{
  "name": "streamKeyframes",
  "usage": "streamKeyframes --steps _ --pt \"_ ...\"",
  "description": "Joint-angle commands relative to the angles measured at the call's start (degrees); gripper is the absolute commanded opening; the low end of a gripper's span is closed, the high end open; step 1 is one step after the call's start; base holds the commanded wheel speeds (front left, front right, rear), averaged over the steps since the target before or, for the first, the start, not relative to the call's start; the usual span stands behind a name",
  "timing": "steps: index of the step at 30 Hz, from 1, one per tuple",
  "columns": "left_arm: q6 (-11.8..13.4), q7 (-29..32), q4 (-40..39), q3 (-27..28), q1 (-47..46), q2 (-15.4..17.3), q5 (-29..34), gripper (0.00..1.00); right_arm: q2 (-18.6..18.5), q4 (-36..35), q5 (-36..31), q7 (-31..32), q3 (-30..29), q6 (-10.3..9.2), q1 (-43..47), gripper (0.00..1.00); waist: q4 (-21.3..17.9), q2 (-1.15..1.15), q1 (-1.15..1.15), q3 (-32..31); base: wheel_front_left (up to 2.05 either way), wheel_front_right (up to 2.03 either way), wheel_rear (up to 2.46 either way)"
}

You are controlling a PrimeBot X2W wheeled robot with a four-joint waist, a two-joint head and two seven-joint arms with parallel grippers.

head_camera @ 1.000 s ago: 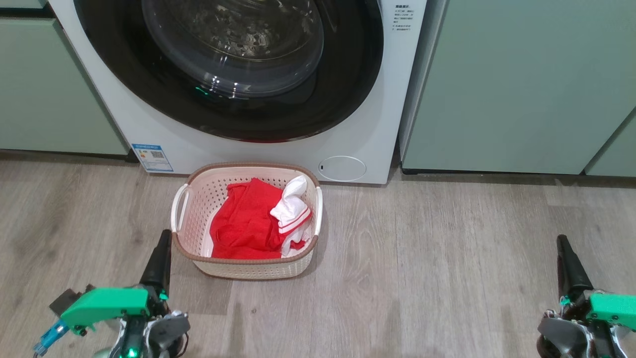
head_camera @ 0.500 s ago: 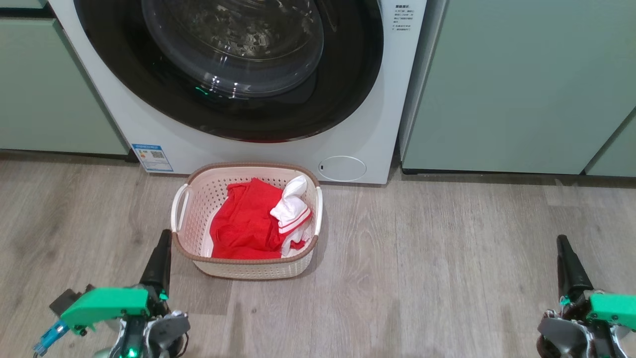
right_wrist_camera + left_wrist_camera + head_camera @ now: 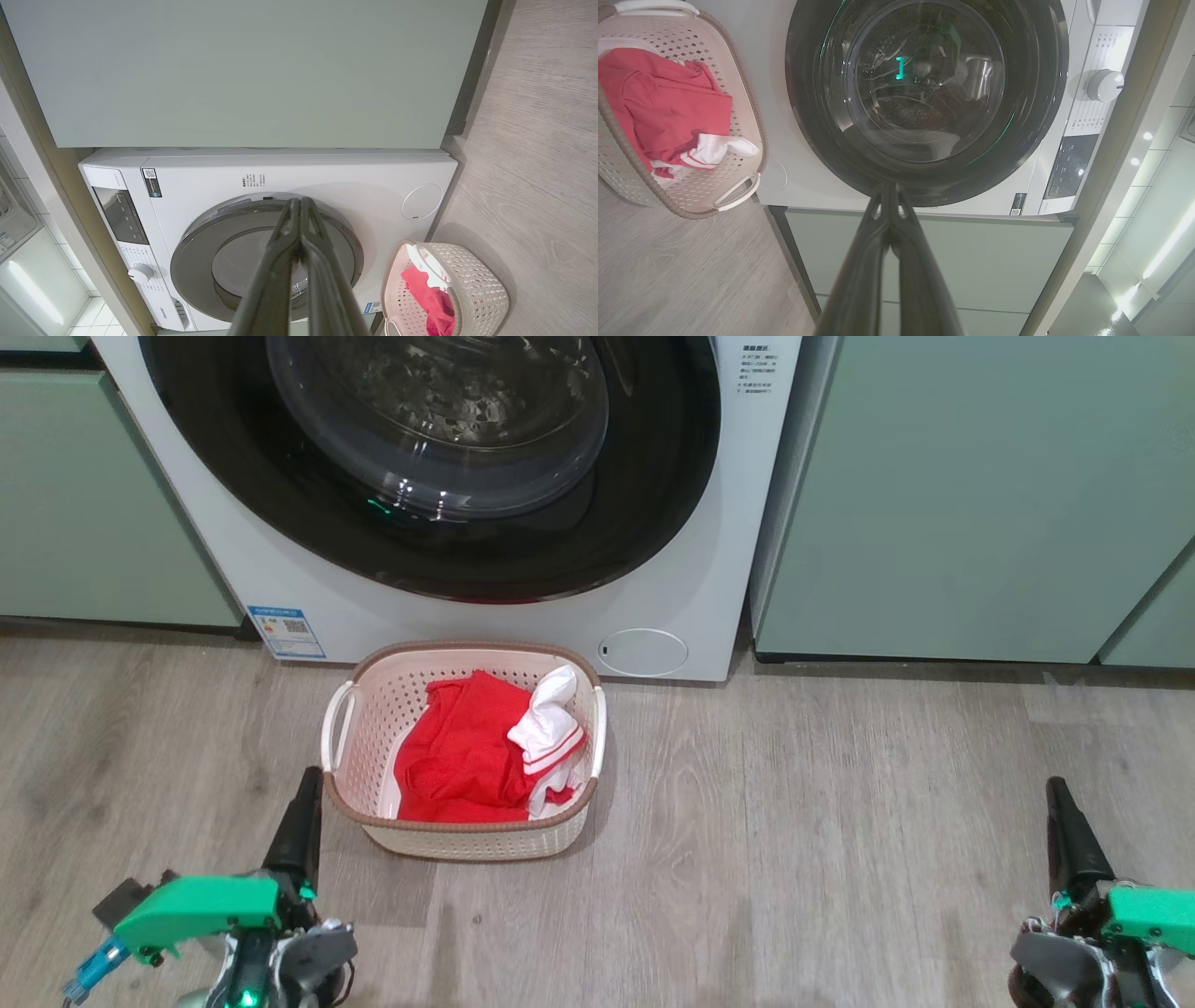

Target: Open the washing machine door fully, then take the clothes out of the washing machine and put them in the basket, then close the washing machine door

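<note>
Your left claw (image 3: 310, 777) and right claw (image 3: 1054, 786), at 7 and 5 o'clock, are closed and empty. The clothes (image 3: 456, 758) lie in the basket (image 3: 467, 647), at 6 o'clock from the shut washing machine door (image 3: 658, 504).

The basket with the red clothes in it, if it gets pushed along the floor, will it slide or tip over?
Probably slides: the basket is low and wide, on smooth wood-look floor. It is likely light, being perforated plastic holding only the clothes. Its walls may flex a little under a push.
</note>
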Motion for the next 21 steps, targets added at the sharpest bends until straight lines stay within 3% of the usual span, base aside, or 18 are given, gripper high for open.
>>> streamKeyframes --steps 1,21 --pt "0.0 0.3 -2.0 1.8 -3.1 0.3 -0.2 0.00 -0.3 -2.4 0.3 0.3 1.1 -0.01 -2.7 0.00 0.0 0.00 0.00 0.0 0.00 0.00 0.00" --pt "0.0 0.3 -2.0 1.8 -3.1 0.3 -0.2 0.00 -0.3 -2.4 0.3 0.3 1.1 -0.01 -2.7 0.00 0.0 0.00 0.00 0.0 0.00 0.00 0.00"
